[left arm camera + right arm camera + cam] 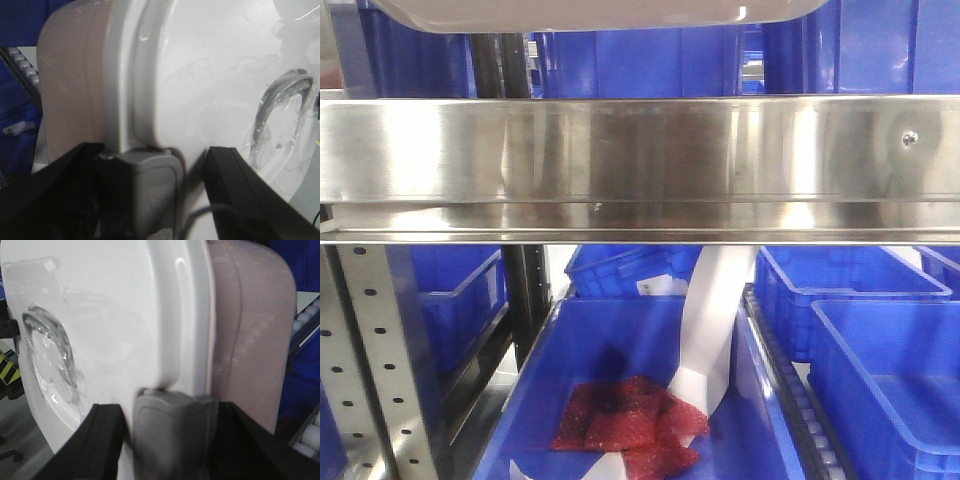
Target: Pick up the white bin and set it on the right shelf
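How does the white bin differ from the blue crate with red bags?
The white bin has a lid on; the blue crate is open-topped. The white bin is pale with rounded corners; the blue crate is deep blue. The white bin shows above the shelf rail, the blue crate below. Both look plastic.

White bin [125, 300]: glossy white lid, pale pinkish-white body, grey latch [172, 430] at the lower centre.

Left gripper [149, 157] and right gripper [167, 407]: black fingers [245, 195].

Shelf rail [640, 150], across mid frame: silver, mirror-bright, with streaked pale and dark reflections.

Upright [380, 370], lower left: pale grey, with rows of dark round holes.

Crates [890, 380]: solid blue.

Packets [630, 420], lower centre: red.

Strip [715, 320] above them: white.

Marking [9, 367], left edge: yellow and black diagonal stripes.
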